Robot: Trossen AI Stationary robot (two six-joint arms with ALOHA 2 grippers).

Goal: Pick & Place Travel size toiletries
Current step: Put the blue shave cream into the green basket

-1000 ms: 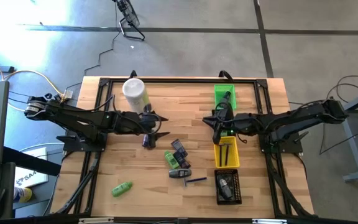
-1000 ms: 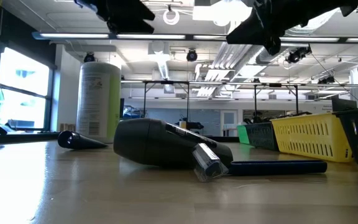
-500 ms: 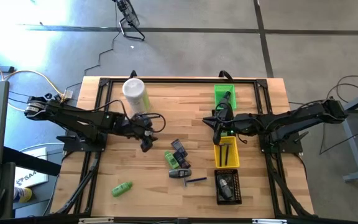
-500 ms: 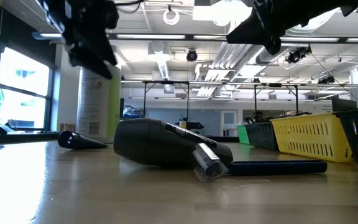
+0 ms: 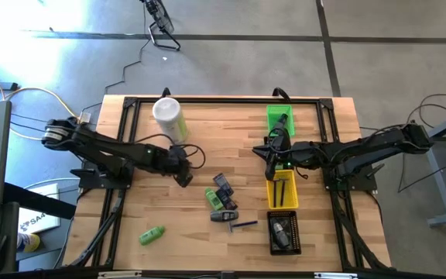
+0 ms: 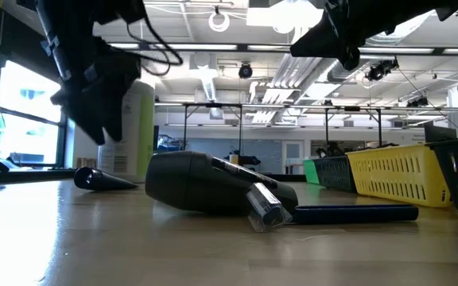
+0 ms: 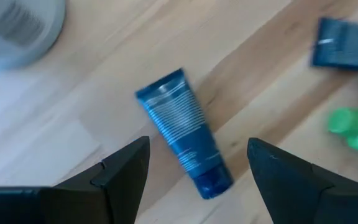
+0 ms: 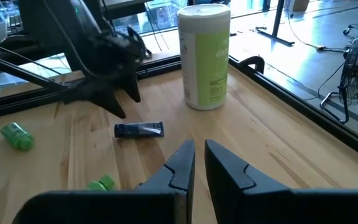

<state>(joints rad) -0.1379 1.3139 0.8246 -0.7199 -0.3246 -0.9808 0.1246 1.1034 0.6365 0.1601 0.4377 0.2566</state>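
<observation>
On the counter (image 5: 231, 132), the left claw (image 7: 197, 168) is poised, jaws open, above the blue tube (image 7: 184, 131), which lies flat near the canister (image 5: 169, 118). It should be lowered squarely astride the tube's width. The right claw (image 8: 199, 163) is held shut.

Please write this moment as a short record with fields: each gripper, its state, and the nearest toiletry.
left gripper: open, above the blue tube, not touching it
blue tube: lying flat on the table, near the pale-green canister
right gripper: shut, holding nothing, over the bare table
loose items: a green mini bottle lies apart near the table's front
</observation>
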